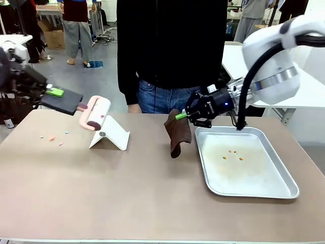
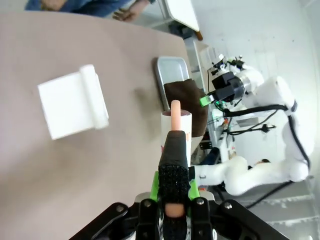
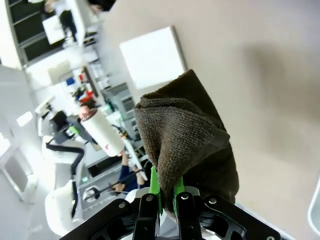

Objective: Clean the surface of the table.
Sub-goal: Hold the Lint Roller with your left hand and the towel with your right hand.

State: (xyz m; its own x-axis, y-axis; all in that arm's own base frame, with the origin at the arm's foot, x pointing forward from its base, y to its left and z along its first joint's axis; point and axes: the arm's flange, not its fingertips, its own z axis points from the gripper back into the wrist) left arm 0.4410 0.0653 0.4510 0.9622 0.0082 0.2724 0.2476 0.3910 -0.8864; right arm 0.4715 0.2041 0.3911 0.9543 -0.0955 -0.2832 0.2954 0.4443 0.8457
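I am clamping my left claw [image 1: 55, 92] on the black handle of a pink lint roller [image 1: 96, 113] with a white roll, holding it in the air over the left part of the wide brownish-tan matte desk [image 1: 127, 193], just above a white folded stand [image 1: 110, 134]. Small coloured bits [image 1: 51, 137] are lying below it. My right claw [image 1: 182, 116] is pinching a dark brown cloth [image 1: 177, 134], which is hanging just left of the shiny silver rectangular metal tray [image 1: 284, 192] holding yellowish crumbs [image 1: 233, 152]. A person in a black top [image 1: 170, 46] is standing at the far edge.
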